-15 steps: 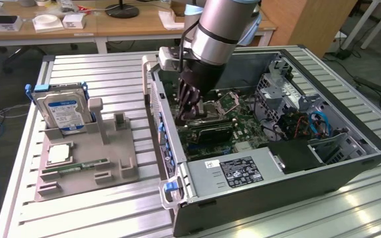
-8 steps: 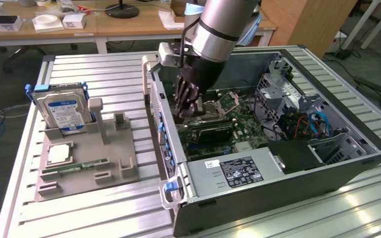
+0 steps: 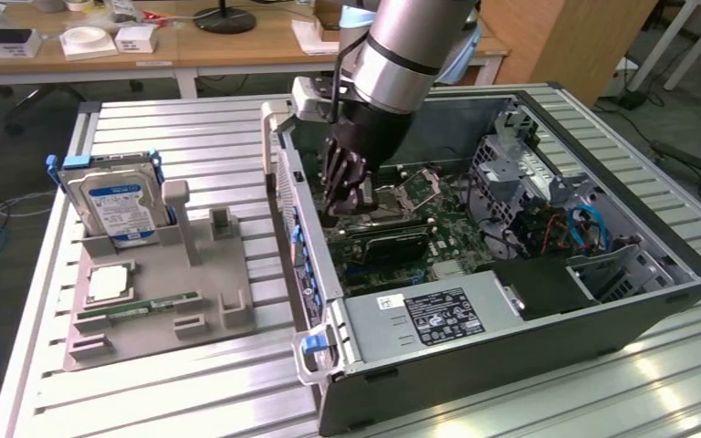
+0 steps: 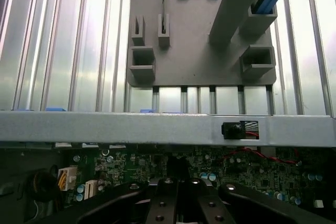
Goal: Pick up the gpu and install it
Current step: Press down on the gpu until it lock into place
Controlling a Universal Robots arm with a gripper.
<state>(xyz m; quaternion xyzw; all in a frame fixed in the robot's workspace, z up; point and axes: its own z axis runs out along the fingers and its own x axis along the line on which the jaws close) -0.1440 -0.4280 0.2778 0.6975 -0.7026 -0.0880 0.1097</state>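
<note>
The open computer case point(image 3: 496, 301) lies nearest the camera on the slatted metal surface point(image 3: 168, 401), with its grey power supply point(image 3: 430, 315) at the front. Inside it, the tool point(image 3: 342, 182) hangs low over the green motherboard point(image 3: 430, 187), its dark fingers point(image 4: 163, 203) drawn together. Just under it lies a dark card, probably the gpu point(image 3: 381, 242), seated on the board; whether the tool touches it I cannot tell. On the exterior view's left, a grey holder tray point(image 3: 162, 301) carries the hard drive point(image 3: 113, 201) upright and a memory stick point(image 3: 138, 306) standing on its long edge.
</note>
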